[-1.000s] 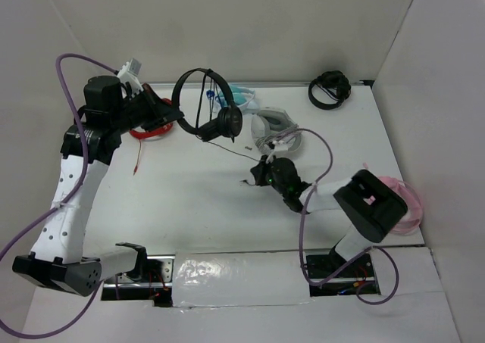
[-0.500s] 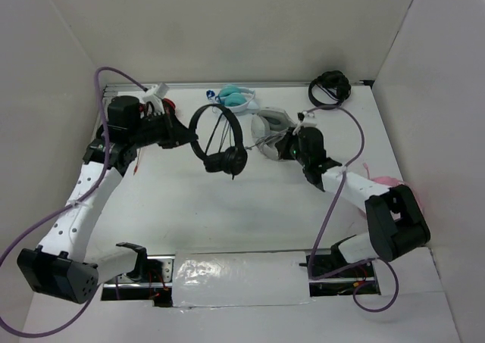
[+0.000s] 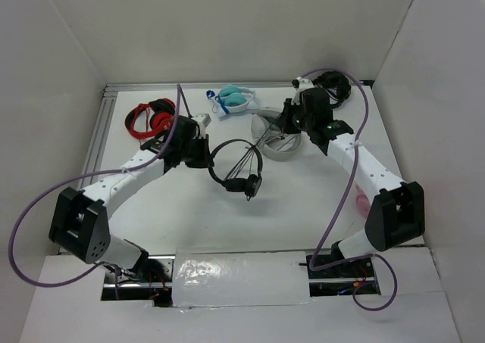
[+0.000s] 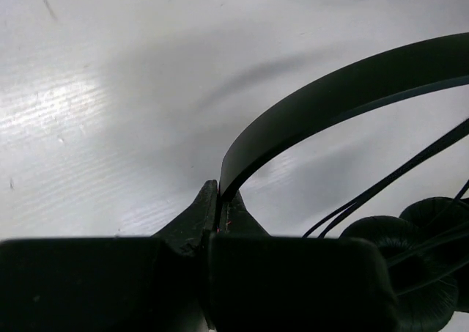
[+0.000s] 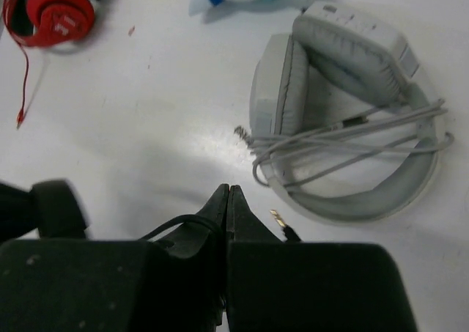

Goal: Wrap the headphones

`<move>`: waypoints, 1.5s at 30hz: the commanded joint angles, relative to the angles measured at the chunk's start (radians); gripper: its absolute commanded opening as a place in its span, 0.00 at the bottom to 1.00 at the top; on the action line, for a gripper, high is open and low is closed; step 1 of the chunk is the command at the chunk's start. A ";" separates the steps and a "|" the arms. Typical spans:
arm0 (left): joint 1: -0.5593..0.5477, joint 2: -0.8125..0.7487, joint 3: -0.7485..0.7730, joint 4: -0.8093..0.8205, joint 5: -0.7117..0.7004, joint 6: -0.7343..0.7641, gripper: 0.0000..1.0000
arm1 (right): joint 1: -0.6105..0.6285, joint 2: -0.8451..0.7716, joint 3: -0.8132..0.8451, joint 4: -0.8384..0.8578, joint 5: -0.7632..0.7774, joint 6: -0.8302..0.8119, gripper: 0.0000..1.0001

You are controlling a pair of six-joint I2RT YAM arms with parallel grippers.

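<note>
The slim black headphones hang at mid-table, with the earcups toward the near side. My left gripper is shut on the thin headband; the left wrist view shows the band pinched between the jaws and the earcups at lower right. Thin cable strands run from the earcups up toward my right gripper. That gripper is shut on the cable near its end. In the right wrist view a cable loop and the gold plug stick out beside the closed jaws.
Grey headphones with a grey cord lie just under my right gripper, also in the right wrist view. Red-and-black headphones lie at back left, teal ones at back centre, a bundled black headset at back right, and a pink item by the right arm.
My left gripper has carried the headphones right and toward the near side. My right gripper has swung back and up toward the far right with the cable.
</note>
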 commanded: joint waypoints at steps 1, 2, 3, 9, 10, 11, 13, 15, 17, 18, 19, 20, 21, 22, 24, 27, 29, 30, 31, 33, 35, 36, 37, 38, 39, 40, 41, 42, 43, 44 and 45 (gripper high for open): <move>-0.038 0.054 0.055 -0.032 -0.177 -0.044 0.00 | 0.003 -0.082 0.070 -0.156 -0.097 -0.052 0.00; -0.040 0.067 0.074 -0.041 -0.211 -0.049 0.00 | 0.006 -0.088 0.078 -0.179 -0.143 -0.062 0.00; -0.044 0.090 0.081 -0.049 -0.228 -0.056 0.00 | 0.007 -0.097 0.084 -0.201 -0.161 -0.065 0.00; -0.072 0.164 0.164 -0.136 -0.338 -0.148 0.00 | 0.038 -0.096 0.109 -0.298 -0.545 -0.146 0.00; -0.072 0.173 0.176 -0.149 -0.343 -0.177 0.00 | 0.052 -0.082 0.107 -0.299 -0.587 -0.152 0.00; -0.072 0.182 0.208 -0.167 -0.350 -0.197 0.00 | 0.067 -0.075 0.104 -0.299 -0.624 -0.154 0.00; -0.072 0.210 0.244 -0.227 -0.380 -0.266 0.00 | 0.125 -0.046 0.107 -0.295 -0.706 -0.152 0.00; -0.072 0.231 0.299 -0.288 -0.392 -0.306 0.00 | 0.183 -0.024 0.116 -0.290 -0.712 -0.137 0.00; -0.073 0.242 0.337 -0.311 -0.386 -0.348 0.00 | 0.219 0.010 0.136 -0.285 -0.695 -0.116 0.02; -0.072 0.244 0.345 -0.326 -0.386 -0.363 0.00 | 0.252 0.033 0.150 -0.287 -0.688 -0.105 0.04; -0.072 0.245 0.353 -0.339 -0.390 -0.400 0.00 | 0.266 0.044 0.155 -0.281 -0.675 -0.096 0.05; -0.072 0.250 0.370 -0.353 -0.393 -0.415 0.00 | 0.280 0.053 0.161 -0.278 -0.660 -0.085 0.07; -0.072 0.250 0.376 -0.378 -0.401 -0.446 0.00 | 0.308 0.070 0.167 -0.287 -0.646 -0.067 0.08; -0.072 0.252 0.387 -0.389 -0.403 -0.460 0.00 | 0.320 0.073 0.167 -0.282 -0.573 -0.053 0.09; -0.063 0.242 0.393 -0.412 -0.394 -0.499 0.00 | 0.351 0.077 0.150 -0.250 -0.496 -0.023 0.14; -0.054 0.230 0.384 -0.391 -0.343 -0.513 0.00 | 0.411 0.076 0.138 -0.220 -0.340 0.024 0.19; -0.049 0.218 0.374 -0.380 -0.328 -0.526 0.00 | 0.449 0.076 0.136 -0.209 -0.260 0.039 0.22; -0.044 0.216 0.373 -0.382 -0.320 -0.533 0.00 | 0.461 0.079 0.133 -0.209 -0.235 0.043 0.22; -0.043 0.212 0.371 -0.380 -0.312 -0.535 0.00 | 0.473 0.080 0.130 -0.209 -0.209 0.046 0.23; -0.034 0.195 0.364 -0.365 -0.283 -0.533 0.00 | 0.506 0.084 0.112 -0.195 -0.119 0.053 0.24; -0.020 0.164 0.345 -0.330 -0.233 -0.520 0.00 | 0.536 0.096 0.107 -0.180 -0.024 0.059 0.24; -0.015 0.143 0.333 -0.322 -0.214 -0.518 0.00 | 0.549 0.096 0.109 -0.183 0.009 0.058 0.24; 0.003 0.132 0.328 -0.305 -0.173 -0.513 0.00 | 0.573 0.102 0.107 -0.186 0.044 0.055 0.27; 0.014 0.121 0.324 -0.298 -0.157 -0.507 0.00 | 0.587 0.110 0.102 -0.183 0.123 0.056 0.28; 0.023 0.106 0.315 -0.288 -0.141 -0.503 0.00 | 0.599 0.111 0.093 -0.175 0.151 0.055 0.29; 0.044 0.098 0.308 -0.268 -0.101 -0.497 0.00 | 0.613 0.119 0.073 -0.155 0.164 0.053 0.32; 0.052 0.092 0.307 -0.265 -0.081 -0.486 0.00 | 0.633 0.122 0.063 -0.144 0.234 0.059 0.34; 0.069 0.086 0.308 -0.262 -0.062 -0.480 0.00 | 0.641 0.125 0.053 -0.120 0.268 0.066 0.38; 0.077 0.084 0.307 -0.256 -0.044 -0.471 0.00 | 0.647 0.126 0.034 -0.111 0.303 0.073 0.42; 0.081 0.078 0.307 -0.256 -0.027 -0.467 0.00 | 0.656 0.125 0.024 -0.101 0.361 0.084 0.44; 0.088 0.077 0.305 -0.256 -0.018 -0.463 0.00 | 0.662 0.122 0.012 -0.080 0.392 0.086 0.48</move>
